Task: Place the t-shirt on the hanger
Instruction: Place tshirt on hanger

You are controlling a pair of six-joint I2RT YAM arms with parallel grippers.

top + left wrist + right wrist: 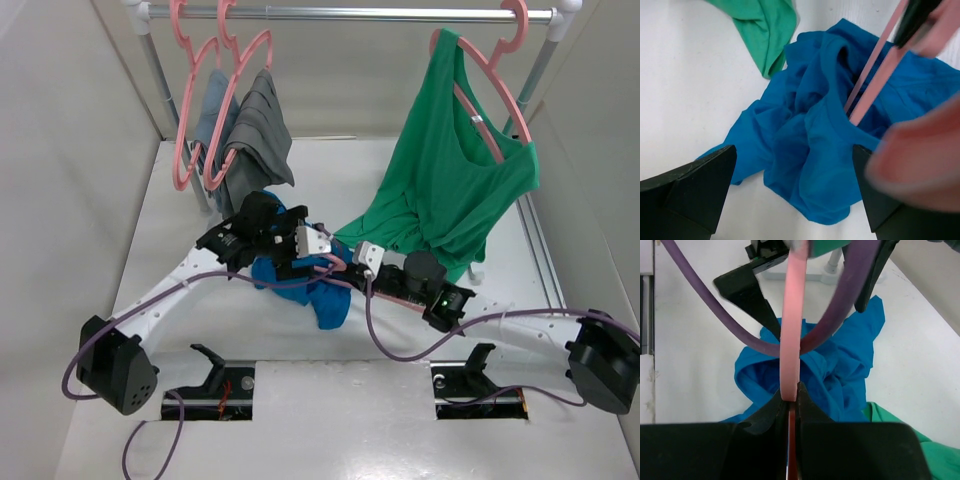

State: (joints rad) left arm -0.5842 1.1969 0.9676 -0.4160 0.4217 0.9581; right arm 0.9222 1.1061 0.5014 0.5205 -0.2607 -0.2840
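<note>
The bright blue t-shirt [322, 292] lies crumpled on the white table in the middle, under both grippers. My right gripper [791, 396] is shut on the edge of the pink hanger [791, 315], and holds it over the shirt [835, 365]. In the top view the right gripper [342, 266] and the hanger [326, 263] are at the shirt's right side. In the left wrist view the hanger's bars [875, 75] slant down into a fold of the shirt [810, 150]. My left gripper [794, 150] is wide open just above the shirt, empty. It also shows in the top view [285, 250].
The green sleeveless top [450, 180] hangs on its pink hanger from the rail [350, 14] at back right, its hem [765, 25] lying on the table beside the shirt. Grey garments [255, 130] hang at back left. A purple cable [850, 300] crosses the right wrist view.
</note>
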